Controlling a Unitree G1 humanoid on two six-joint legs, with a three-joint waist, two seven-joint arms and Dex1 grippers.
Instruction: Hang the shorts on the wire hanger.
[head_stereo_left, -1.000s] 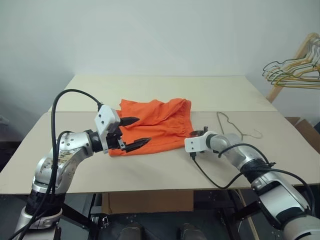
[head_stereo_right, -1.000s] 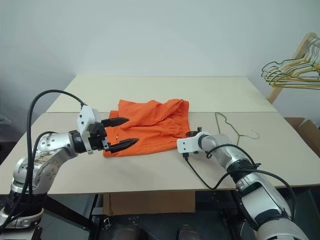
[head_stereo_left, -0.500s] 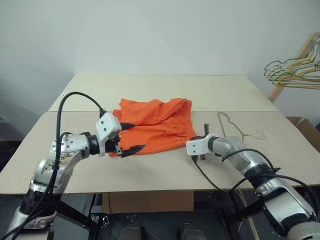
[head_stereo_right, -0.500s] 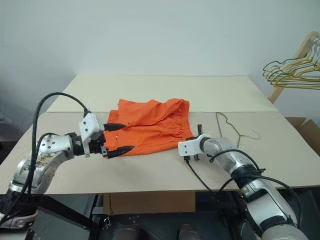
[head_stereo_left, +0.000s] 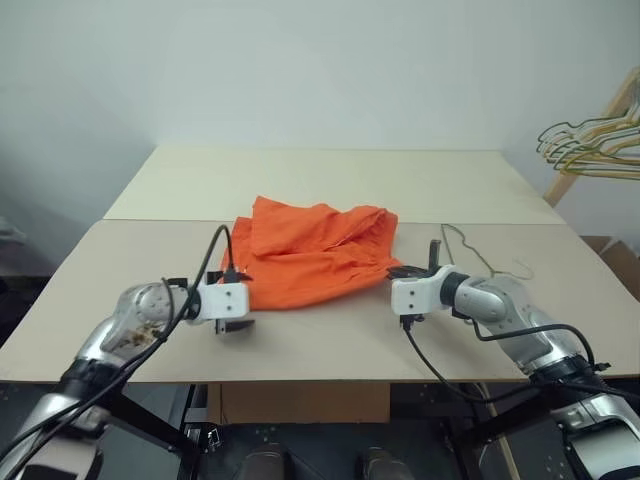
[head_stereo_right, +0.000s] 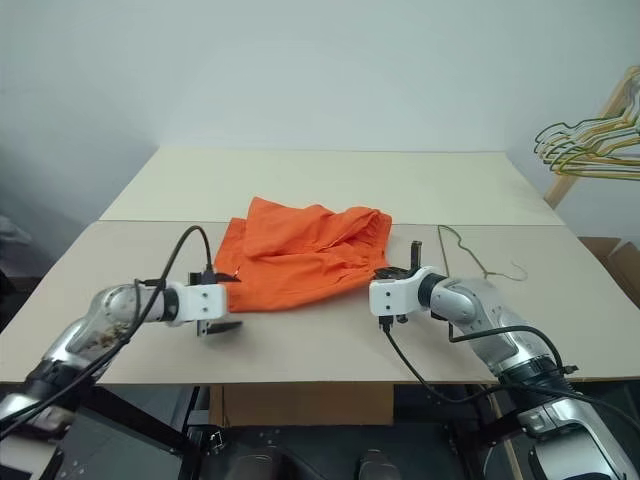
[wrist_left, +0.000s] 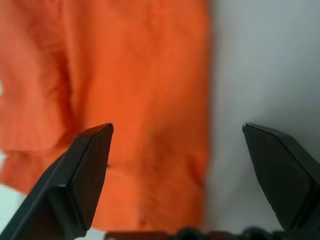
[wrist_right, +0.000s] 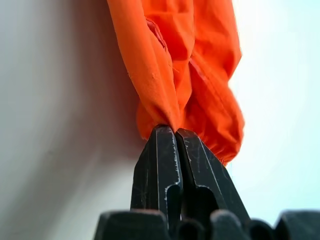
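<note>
No text, label, brand, number or sign can be read anywhere — nothing legible is shown in any view.

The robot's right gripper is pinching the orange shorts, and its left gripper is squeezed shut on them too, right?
Not quite. The right gripper is shut on a fold of the orange shorts, but the left gripper is wide open. The left wrist view shows its two fingers spread apart over the edge of the shorts, gripping nothing.
</note>
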